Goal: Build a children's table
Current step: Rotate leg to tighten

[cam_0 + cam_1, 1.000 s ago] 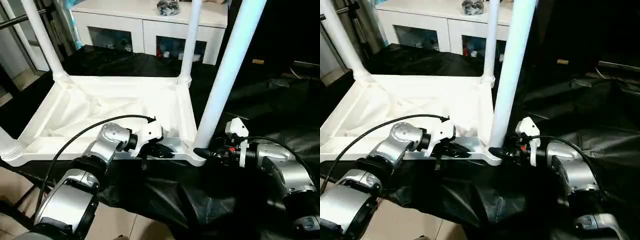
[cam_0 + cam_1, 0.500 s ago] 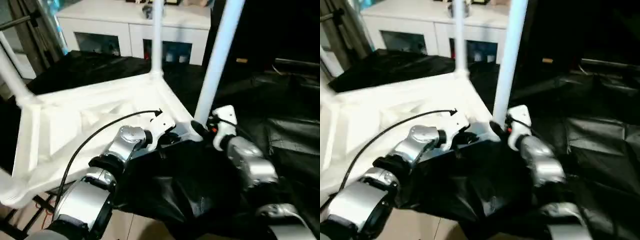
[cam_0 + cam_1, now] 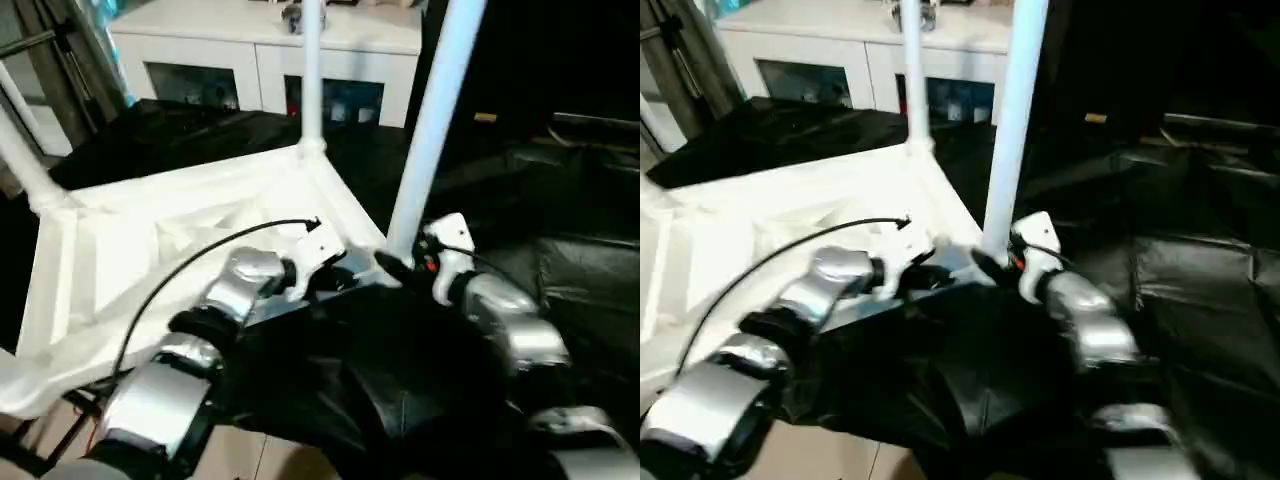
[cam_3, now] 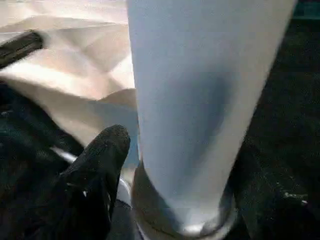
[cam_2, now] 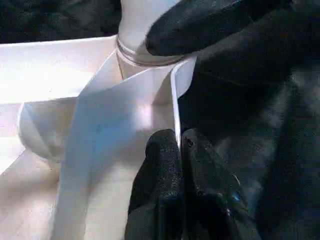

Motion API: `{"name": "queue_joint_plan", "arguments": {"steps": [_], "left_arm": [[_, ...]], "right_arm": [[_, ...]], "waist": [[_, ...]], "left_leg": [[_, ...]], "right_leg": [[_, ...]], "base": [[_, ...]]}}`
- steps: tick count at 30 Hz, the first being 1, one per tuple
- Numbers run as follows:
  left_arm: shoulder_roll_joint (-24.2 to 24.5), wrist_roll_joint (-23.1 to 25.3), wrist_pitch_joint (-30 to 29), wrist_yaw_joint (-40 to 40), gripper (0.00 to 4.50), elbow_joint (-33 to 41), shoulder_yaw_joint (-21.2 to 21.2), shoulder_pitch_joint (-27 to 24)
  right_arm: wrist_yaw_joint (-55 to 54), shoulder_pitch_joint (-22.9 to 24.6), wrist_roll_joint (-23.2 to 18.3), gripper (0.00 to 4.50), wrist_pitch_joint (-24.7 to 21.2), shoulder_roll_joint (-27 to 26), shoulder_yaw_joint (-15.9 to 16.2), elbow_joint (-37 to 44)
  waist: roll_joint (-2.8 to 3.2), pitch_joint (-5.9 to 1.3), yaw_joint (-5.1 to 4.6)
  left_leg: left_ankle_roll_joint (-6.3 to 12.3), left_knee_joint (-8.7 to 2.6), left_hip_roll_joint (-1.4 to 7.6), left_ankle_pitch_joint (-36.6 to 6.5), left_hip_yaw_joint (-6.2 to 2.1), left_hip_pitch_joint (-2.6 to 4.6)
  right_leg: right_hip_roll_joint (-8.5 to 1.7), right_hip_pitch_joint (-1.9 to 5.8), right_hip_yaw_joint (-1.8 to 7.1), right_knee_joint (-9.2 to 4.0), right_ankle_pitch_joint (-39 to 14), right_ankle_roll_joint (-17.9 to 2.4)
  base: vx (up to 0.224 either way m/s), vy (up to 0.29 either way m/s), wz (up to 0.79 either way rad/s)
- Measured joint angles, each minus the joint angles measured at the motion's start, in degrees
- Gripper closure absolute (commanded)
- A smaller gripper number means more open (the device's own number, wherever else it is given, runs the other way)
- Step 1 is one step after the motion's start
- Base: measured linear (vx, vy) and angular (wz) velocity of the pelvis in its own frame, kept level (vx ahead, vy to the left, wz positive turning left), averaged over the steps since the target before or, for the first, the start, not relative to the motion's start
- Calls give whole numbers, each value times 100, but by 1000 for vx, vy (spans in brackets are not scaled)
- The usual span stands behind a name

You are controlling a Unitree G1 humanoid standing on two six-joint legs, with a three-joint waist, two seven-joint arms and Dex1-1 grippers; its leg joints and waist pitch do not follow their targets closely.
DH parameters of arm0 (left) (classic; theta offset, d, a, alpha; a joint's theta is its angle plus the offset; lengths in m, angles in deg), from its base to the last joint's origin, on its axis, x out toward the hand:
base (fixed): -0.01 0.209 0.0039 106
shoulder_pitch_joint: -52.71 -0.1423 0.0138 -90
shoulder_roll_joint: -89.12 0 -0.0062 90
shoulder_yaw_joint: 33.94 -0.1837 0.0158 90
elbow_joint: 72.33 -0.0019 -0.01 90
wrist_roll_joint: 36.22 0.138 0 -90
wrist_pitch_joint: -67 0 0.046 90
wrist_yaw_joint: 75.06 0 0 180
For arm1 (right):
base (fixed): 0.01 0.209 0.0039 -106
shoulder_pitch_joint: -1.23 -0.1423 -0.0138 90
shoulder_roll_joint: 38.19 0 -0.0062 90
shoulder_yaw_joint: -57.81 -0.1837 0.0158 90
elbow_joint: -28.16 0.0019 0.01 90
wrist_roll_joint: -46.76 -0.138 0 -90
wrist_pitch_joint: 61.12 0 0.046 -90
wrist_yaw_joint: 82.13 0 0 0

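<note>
The children's table lies upside down: the white ribbed tabletop (image 3: 150, 250) rests on black cloth with white legs standing up from its corners. My left gripper (image 3: 335, 278) is shut on the thin near rim of the tabletop (image 5: 125, 100), close to the near-right corner. At that corner a tall leg (image 3: 430, 120) rises from its socket. My right gripper (image 3: 395, 265) stands open around that leg's base (image 4: 200, 100), and one black finger (image 4: 100, 165) shows right beside it. Other legs stand at the far corner (image 3: 311, 70) and on the left (image 3: 25, 150).
A white cabinet with glass doors (image 3: 260, 50) stands behind the table. Black cloth (image 3: 400, 370) is bunched up under my forearms and spreads over the surface to the right (image 3: 570, 270). Metal poles (image 3: 40, 40) stand at the far left.
Over the last second the tabletop has swung round. Its near-right corner has moved away from me with both grippers on it, and black cloth has bunched up in front. Little moved in the last half second.
</note>
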Motion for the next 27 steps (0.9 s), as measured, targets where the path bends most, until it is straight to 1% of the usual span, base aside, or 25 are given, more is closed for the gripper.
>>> {"name": "queue_joint_plan", "arguments": {"steps": [2,5,6,8,10,14,15,19,23,26,27], "left_arm": [[72,-35,68,321,450,64,-50,-24],[196,-80,200,771,450,119,-123,-37],[233,-98,216,895,450,139,-134,-51],[297,-104,258,1095,450,172,-149,-72],[338,-113,259,1298,450,209,-155,-99],[402,-153,254,1628,450,269,-199,-140],[420,-164,248,1694,450,279,-214,-142],[486,-232,181,1881,450,347,-227,-164],[473,-211,173,1777,450,382,-224,-197],[410,-172,175,1430,450,284,-200,-177],[370,-122,166,1264,450,231,-185,-141]], "right_arm": [[431,23,-127,132,-47,119,78,109],[1104,77,-264,132,-155,317,208,238],[1300,84,-303,132,-182,379,255,246],[1576,113,-364,132,-205,476,313,263],[1837,188,-405,157,-360,573,367,423],[2222,244,-525,174,-646,705,457,603],[2273,255,-548,200,-701,719,475,641],[2379,287,-581,215,-769,752,566,807],[2257,378,-565,227,-748,679,544,907],[1866,401,-485,232,-710,569,434,872],[1651,399,-447,232,-670,487,360,818]], "waist": [[3,2,47],[2,5,166],[1,6,180],[-7,10,189],[-10,12,207],[-13,14,238],[-12,14,245],[-11,14,249],[-8,12,252],[-7,11,250],[-7,11,243]], "left_leg": [[20,3,9,7,0,-14],[24,19,18,7,1,-40],[24,24,19,7,1,-44],[21,36,19,5,1,-49],[11,43,19,-2,-1,-50],[6,50,19,-4,-1,-51],[6,51,19,-4,-2,-51],[5,51,20,-5,-3,-50],[5,51,20,-5,-3,-49],[-3,56,21,-6,-3,-37],[-6,59,22,-1,-4,-22]], "right_leg": [[3,-12,-12,4,-3,-4],[3,-22,-32,5,-7,-9],[1,-22,-33,5,-7,-9],[-3,-22,-33,9,-6,-9],[-6,-18,-33,11,-6,-10],[-9,-13,-33,13,-5,-10],[-9,-13,-33,14,-5,-10],[-9,-13,-33,15,-5,-10],[-9,-12,-34,16,-5,-10],[-9,5,-33,22,0,-12],[-9,12,-33,23,2,-12]], "base": [[0,0,0],[0,0,0],[0,0,0],[0,0,0],[0,0,0],[0,0,0],[0,0,0],[0,0,0],[0,0,0],[0,0,0],[0,0,0]]}}
